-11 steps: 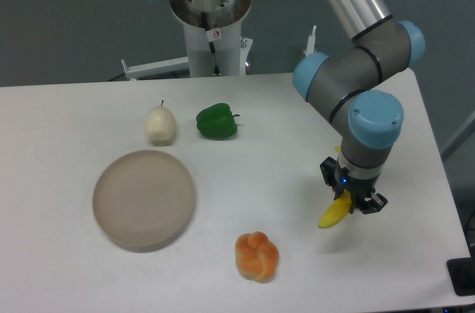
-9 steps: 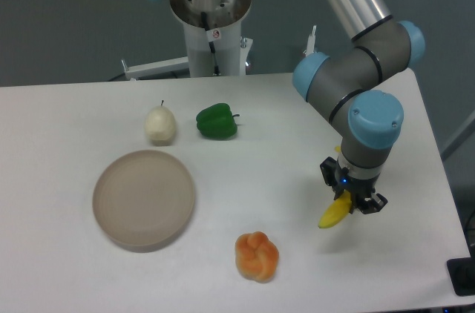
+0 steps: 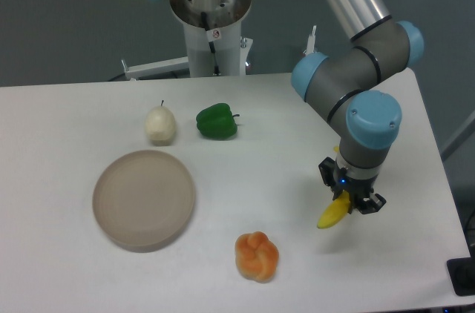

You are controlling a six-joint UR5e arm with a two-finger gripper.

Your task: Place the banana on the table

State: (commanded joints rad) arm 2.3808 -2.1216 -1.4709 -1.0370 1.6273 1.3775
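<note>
The yellow banana (image 3: 332, 215) sticks out below my gripper (image 3: 348, 199) at the right of the white table (image 3: 67, 268). Only its two ends show; the rest is hidden by the wrist and fingers. The black fingers are closed around the banana. It hangs well above the tabletop.
A round beige plate (image 3: 144, 199) lies at the left front. A lumpy orange pepper (image 3: 257, 256) sits near the front edge, left of the gripper. A green pepper (image 3: 217, 122) and a pale pear (image 3: 159, 125) stand further back. The arm's base (image 3: 211, 24) is at the table's far edge.
The gripper with the banana has shifted very slightly to the left. Nothing else has moved.
</note>
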